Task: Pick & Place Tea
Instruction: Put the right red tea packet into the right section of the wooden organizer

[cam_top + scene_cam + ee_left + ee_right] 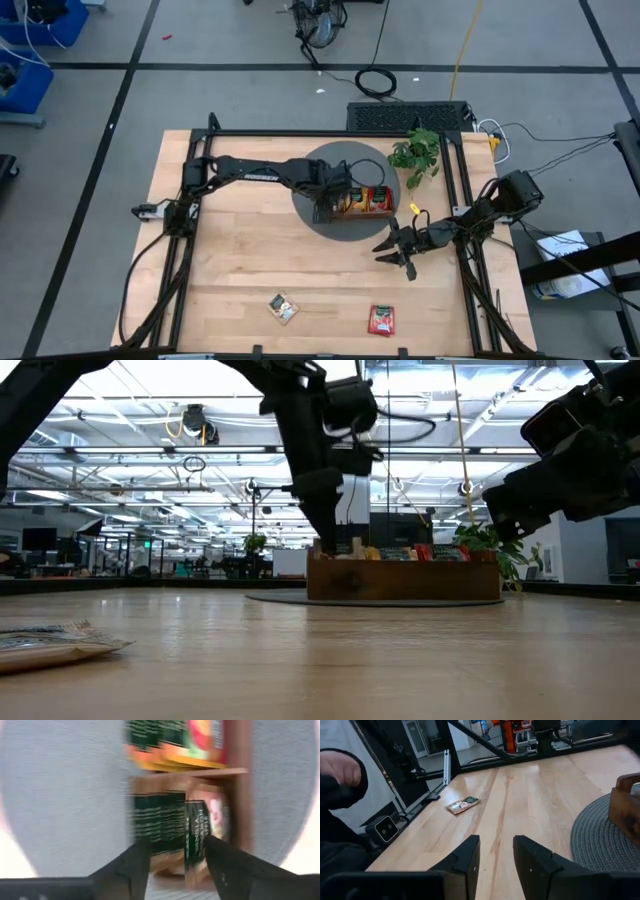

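Note:
The brown wooden tray (368,204) stands on a round grey mat (305,190) and holds several tea sachets upright (165,820). My left gripper (328,208) is open over the tray's left end, its fingers (135,865) on either side of the dark sachets there, touching none that I can see. A beige sachet (283,307) and a red sachet (382,320) lie flat near the table's near edge. My right gripper (395,248) is open and empty, right of centre, pointing toward the beige sachet (463,804).
A green leafy plant (418,152) stands at the mat's far right. A person's hand and dark sleeve (337,775) show beyond the table in the right wrist view. Bare wood (240,250) lies between the mat and the two loose sachets.

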### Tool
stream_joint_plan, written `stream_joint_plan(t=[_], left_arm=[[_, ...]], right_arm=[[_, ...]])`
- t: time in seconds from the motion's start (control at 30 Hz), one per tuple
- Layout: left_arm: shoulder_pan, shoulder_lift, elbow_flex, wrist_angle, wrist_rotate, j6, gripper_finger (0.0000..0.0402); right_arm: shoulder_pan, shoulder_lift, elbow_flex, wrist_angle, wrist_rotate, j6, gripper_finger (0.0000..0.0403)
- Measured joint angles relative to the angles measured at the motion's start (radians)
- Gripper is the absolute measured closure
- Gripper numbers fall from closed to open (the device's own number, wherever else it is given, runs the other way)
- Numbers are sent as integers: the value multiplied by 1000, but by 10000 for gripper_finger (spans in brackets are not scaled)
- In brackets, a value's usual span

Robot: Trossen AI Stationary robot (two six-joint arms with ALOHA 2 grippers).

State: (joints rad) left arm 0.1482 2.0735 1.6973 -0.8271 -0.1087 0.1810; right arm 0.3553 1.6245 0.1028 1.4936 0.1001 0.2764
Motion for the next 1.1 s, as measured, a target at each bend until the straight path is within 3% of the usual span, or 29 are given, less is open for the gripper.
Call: stream_joint_plan(t=[0.23, 0.4, 0.53, 0.67, 0.87, 1.1], left_arm=[[-53, -91, 157, -164, -49, -74, 167], [-186, -172, 158, -146, 21, -138, 207], [-345, -174, 89, -92, 30, -216, 298], [-515, -175, -37, 118, -8, -261, 388], [-673, -174, -219, 366, -68, -234, 393], [-725, -174, -404, 622, -53, -266, 389]], right_arm=[[0, 0, 1, 45, -27, -28, 298], [1, 0, 0, 23, -26, -32, 298], [12, 0, 1, 18, -24, -19, 298], [37, 0, 1, 22, -21, -24, 298], [64, 0, 44, -4, -21, -56, 298], [93, 0, 165, -261, -23, -163, 298]])
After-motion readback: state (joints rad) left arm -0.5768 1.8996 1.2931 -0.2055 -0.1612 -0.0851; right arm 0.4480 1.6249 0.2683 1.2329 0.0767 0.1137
